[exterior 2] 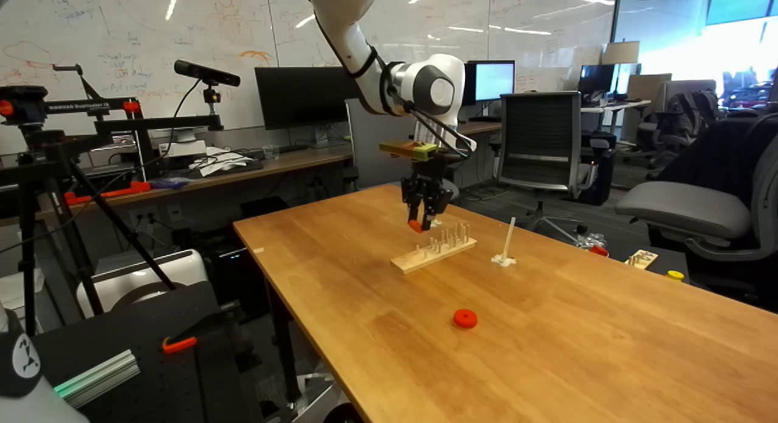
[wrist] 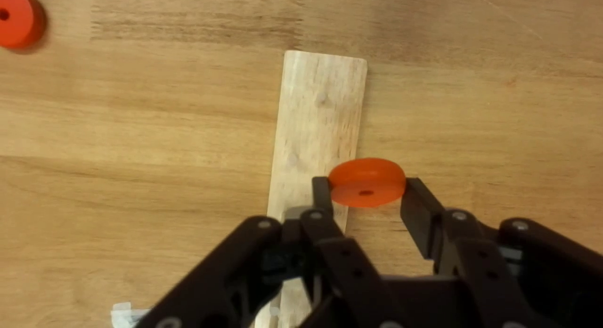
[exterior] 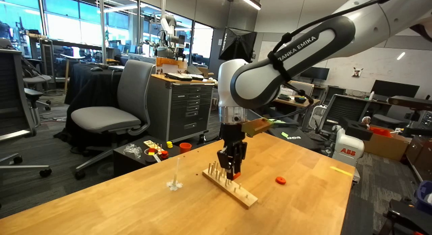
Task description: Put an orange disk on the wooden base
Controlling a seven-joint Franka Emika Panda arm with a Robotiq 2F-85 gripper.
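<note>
A black two-fingered gripper has its jaws clamped on either side of a thick round orange disk, held in the air above the wooden base, a long, narrow strip of pale wood. The disk is tilted and, in the wrist view, overlaps the base's long edge; lowered like this, its small hole could jam askew on the slim upright pegs or miss them. The grip on a curved rim might let it swivel or slip, and the gripper could knock the taller ones. The disk looks smooth, probably plastic; the base is fine-grained, its pegs shorter toward one end. A second orange disk lies flat on the honey-coloured wooden table, well apart from the base.
</note>
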